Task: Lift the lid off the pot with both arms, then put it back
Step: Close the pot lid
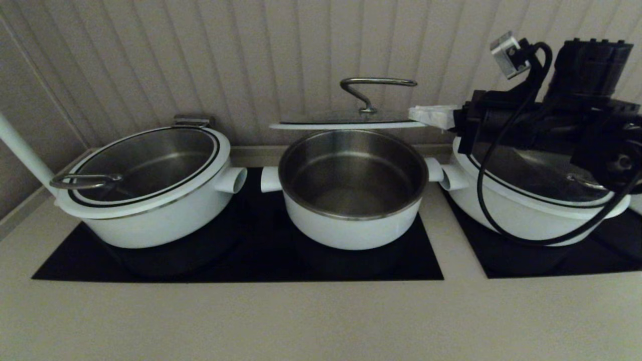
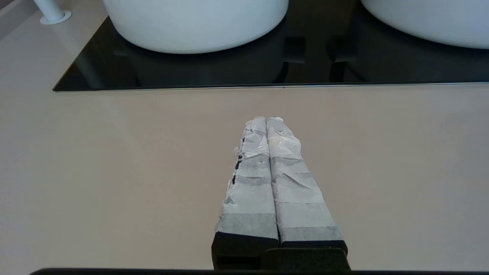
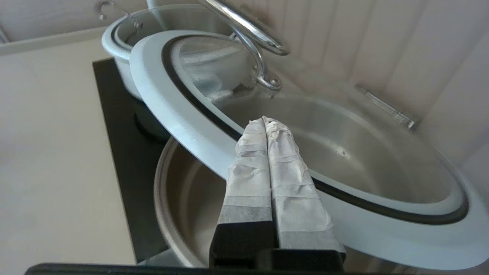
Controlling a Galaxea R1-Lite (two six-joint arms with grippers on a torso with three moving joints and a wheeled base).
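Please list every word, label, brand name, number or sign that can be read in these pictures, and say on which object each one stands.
There are none. The pot, its raised lid, the two neighbouring pots, the black cooktop and the taped right gripper and left gripper carry no readable text.

Right gripper (image 3: pixel 265 121) and left gripper (image 2: pixel 266 120) both closed.

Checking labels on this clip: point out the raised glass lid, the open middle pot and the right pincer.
Raised white-rimmed glass lid (image 1: pixel 346 120): head view, glass top.
Round white steel-lined middle pot (image 1: pixel 351 225): head view, front wall.
Taped right pincer (image 3: pixel 265 121): right wrist view, fingertips.
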